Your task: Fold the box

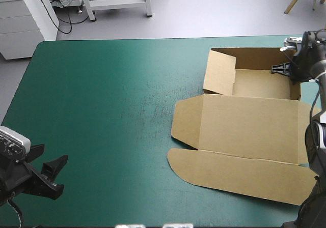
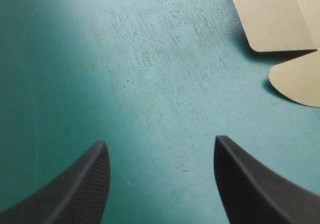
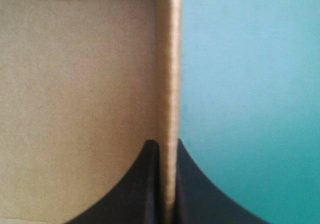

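Taking up the right half of the teal-green counter: brown box, tray with raised walls at the far end, lid flat toward the near edge, long axis roughly far to near. Pressed onto a wall at the tray's far right corner: right claw, arm reaching from the right. Well apart at the near left corner, spread and empty: left claw.

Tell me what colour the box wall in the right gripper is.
Plain brown. The box wall shows best in the right wrist view, held by the right gripper.
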Available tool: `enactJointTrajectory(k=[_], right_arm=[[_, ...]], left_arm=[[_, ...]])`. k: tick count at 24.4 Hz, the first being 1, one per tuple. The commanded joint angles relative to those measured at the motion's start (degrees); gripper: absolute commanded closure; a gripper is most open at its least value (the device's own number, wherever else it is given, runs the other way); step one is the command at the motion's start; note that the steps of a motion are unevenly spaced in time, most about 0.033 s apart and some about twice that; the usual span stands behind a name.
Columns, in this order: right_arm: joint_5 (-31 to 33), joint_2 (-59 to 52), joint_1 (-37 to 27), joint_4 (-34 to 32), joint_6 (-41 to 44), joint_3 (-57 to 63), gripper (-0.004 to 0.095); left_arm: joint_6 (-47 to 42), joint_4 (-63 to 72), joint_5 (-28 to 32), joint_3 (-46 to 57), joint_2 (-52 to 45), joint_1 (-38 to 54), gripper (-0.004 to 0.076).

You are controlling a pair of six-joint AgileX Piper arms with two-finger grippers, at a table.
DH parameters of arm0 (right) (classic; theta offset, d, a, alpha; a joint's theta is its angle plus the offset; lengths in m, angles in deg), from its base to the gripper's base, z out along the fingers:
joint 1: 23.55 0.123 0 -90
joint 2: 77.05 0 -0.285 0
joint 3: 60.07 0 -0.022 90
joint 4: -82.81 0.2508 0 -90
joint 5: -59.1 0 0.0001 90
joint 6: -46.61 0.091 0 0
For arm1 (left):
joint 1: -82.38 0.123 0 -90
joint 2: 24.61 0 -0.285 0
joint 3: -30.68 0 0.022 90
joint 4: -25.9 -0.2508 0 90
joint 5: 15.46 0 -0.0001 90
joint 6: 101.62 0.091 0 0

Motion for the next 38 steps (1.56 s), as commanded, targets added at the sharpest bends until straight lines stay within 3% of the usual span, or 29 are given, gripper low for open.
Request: enactJointTrajectory(k=[1,11,19,22,23,24,25,27,34,38], right_arm=[[-1.85,-3.79,-4.45,-1.75,-1.51,-1.7,0.0927],[-6.63,-2.98,-13.04,0.93,-3.55,1.25,0.0927],[-9.41,0.07,-14.09,1.71,-4.74,4.21,0.0909],[-10.06,0.07,-14.2,1.48,-5.59,4.21,0.0784],[-10.18,0.07,-14.2,1.48,-5.59,4.21,0.0622],[-10.28,0.07,-14.2,1.48,-5.48,4.21,0.055],[-10.53,0.07,-14.2,1.91,-4.84,4.21,0.036],[-10.39,0.07,-14.2,2.58,-4.6,4.08,0.0197],[-11.68,-10.18,-14.2,4.35,-4.43,3.97,0.0237],[-8.18,-18.74,-12.46,19.04,-10.39,4.08,0.026]], left_arm=[[-0.48,0.15,-0.01,-1.12,0.44,-0.33,0.0302],[-0.48,-0.01,-0.03,-1.12,0.44,-0.33,0.0304],[-0.48,-0.27,0.11,-1.12,0.44,-0.33,0.0304],[-0.48,-0.51,0.2,-1.12,0.44,-0.33,0.0304],[-0.48,-0.51,0.2,-1.12,0.44,-0.33,0.0304],[-0.48,-0.51,0.2,-1.12,0.44,-0.33,0.0304],[-0.48,-0.51,0.2,-1.12,0.44,-0.33,0.0304],[-0.48,-0.51,0.2,-1.12,0.44,-0.33,0.0304],[-0.48,-1.73,1.06,-1.12,0.44,-0.33,0.0304],[-0.6,-4.25,1.27,-1.12,0.44,-0.33,0.0304]])
